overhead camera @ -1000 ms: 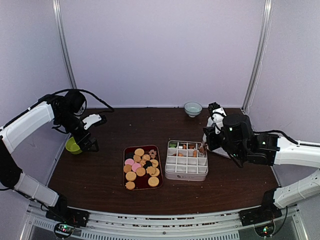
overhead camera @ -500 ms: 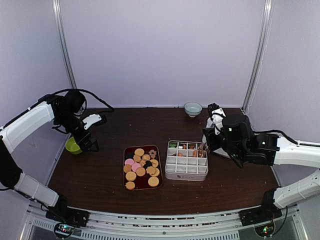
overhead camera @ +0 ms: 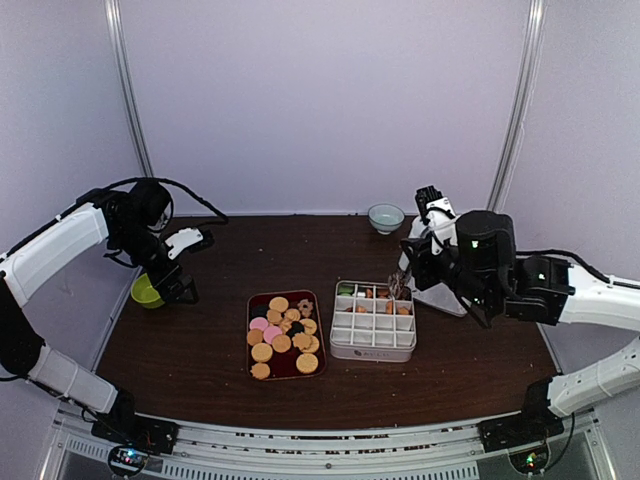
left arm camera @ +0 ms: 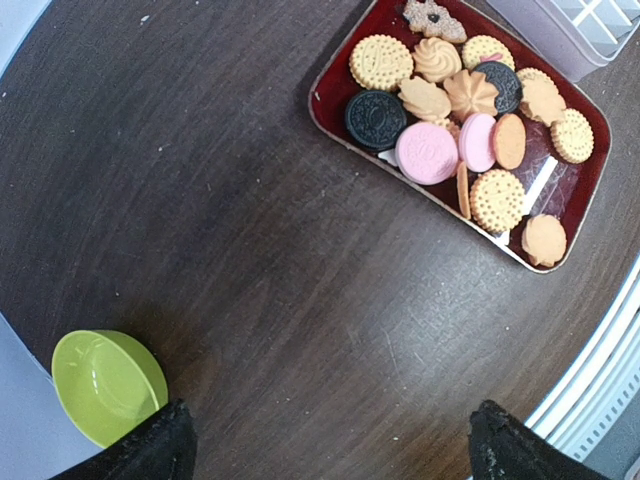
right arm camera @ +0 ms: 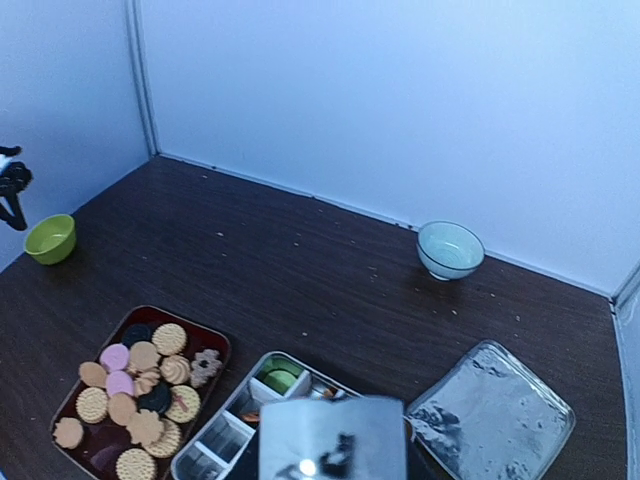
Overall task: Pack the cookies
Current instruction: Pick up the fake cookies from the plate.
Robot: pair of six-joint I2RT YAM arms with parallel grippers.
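- The left gripper (left arm camera: 330, 455) stood spread wide and held nothing, over the dark wooden table (left arm camera: 200, 200) near a small lime-green bowl (left arm camera: 105, 385).
- The right gripper (overhead camera: 408, 272) was narrowed on blurred silver metal tongs (right arm camera: 335, 440), above the white compartmented box (overhead camera: 372, 350).
- Most of the golden, pink and dark cookies (left arm camera: 460, 130) lay in the dark red rectangular tray (left arm camera: 322, 100); a few sat in the box's far row.

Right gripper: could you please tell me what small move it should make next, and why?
Probably swing the right gripper left and down toward the red tray: it hangs over the divided box's back row, apparently holding tongs, most cells look empty, and many cookies lie on the tray.
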